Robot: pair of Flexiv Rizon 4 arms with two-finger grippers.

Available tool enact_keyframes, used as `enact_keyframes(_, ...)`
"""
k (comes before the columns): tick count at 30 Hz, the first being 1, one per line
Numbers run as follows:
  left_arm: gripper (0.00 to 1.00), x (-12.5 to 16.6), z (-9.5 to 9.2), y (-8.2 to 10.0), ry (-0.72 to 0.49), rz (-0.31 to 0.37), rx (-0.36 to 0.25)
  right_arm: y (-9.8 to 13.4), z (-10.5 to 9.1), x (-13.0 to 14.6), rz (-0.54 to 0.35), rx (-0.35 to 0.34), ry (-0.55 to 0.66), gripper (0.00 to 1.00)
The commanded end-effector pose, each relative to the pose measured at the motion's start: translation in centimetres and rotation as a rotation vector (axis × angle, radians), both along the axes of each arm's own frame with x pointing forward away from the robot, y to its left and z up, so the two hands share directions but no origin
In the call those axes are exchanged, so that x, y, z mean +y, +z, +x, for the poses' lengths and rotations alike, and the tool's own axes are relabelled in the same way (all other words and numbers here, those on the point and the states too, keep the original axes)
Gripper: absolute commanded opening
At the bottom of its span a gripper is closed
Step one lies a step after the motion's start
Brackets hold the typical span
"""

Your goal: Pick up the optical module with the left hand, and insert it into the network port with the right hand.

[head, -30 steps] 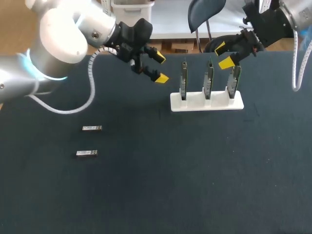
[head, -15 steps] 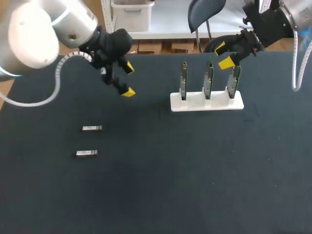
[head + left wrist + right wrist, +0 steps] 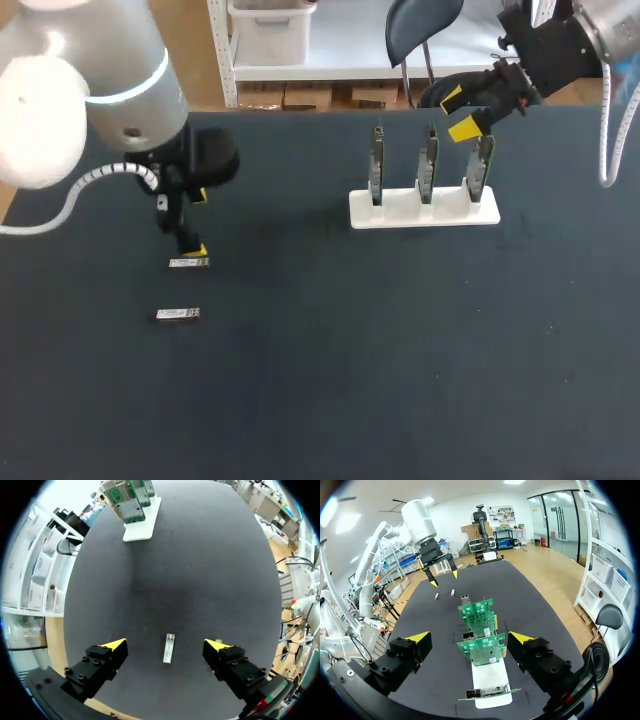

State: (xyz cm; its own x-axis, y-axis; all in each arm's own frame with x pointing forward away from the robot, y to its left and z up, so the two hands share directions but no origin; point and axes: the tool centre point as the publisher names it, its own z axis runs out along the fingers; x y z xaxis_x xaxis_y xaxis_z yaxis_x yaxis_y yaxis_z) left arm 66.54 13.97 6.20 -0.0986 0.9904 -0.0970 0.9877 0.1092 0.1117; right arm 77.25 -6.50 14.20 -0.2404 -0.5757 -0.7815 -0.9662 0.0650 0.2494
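Two small silver optical modules lie on the dark table at the left, the far one and the near one. My left gripper hangs open just above the far module, fingers pointing down. In the left wrist view that module lies flat on the table under the left gripper, in the gap between the wide-apart fingers, untouched. My right gripper stands open and empty at the back right, just behind the rightmost board. In the right wrist view the boards stand ahead of the right gripper.
A white stand holds three upright green circuit boards with network ports, right of the middle. The right wrist view shows its white base under the boards, and my left gripper far off above the two modules.
My left arm has swung from beside the stand to the left and down, ending over the far module with its fingers still open. The right arm has not moved.
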Motion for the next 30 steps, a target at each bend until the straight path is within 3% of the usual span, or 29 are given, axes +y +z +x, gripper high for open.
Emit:
enact_keyframes(1,1.00,1.0,-0.9,-0.7,0.010,-0.002,-0.016,0.0,-0.2,0.0,-0.001,-0.003,-0.004,1.00)
enact_keyframes(8,1.00,2.2,-1.8,-2.2,-0.010,0.011,0.051,0.0,-0.2,0.0,-0.001,-0.003,-0.004,1.00)
enact_keyframes(14,1.00,3.4,-1.4,-3.8,0.015,0.005,0.110,0.0,-0.2,0.0,-0.001,-0.003,-0.004,1.00)
enact_keyframes(30,1.00,3.6,-1.2,-5.6,-0.022,0.051,0.127,0.0,-0.2,0.0,-0.001,-0.003,-0.004,1.00)
